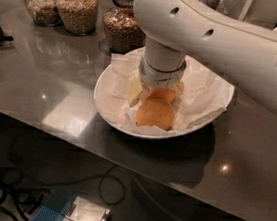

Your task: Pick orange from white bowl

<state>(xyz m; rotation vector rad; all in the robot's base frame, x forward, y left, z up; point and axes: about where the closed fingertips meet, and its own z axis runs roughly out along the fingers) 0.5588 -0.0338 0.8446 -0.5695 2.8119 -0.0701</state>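
The white bowl (113, 81), lined with crumpled white paper, sits on the steel counter and holds two oranges. The paler orange (155, 114) lies at the front of the bowl, in full view. The deeper-orange twin (163, 95) lies just behind it, partly hidden by my wrist. My gripper (158, 88) reaches straight down into the bowl. Its pale fingers (135, 91) stand open on either side of the rear fruit, with the tips low in the paper. The paler orange lies just in front of the fingers.
Three glass jars of grains and nuts (78, 7) stand behind the bowl at the counter's far left. My white arm (227, 40) spans the upper right. The counter's front edge (122, 163) drops to a floor with cables and a box (73, 213).
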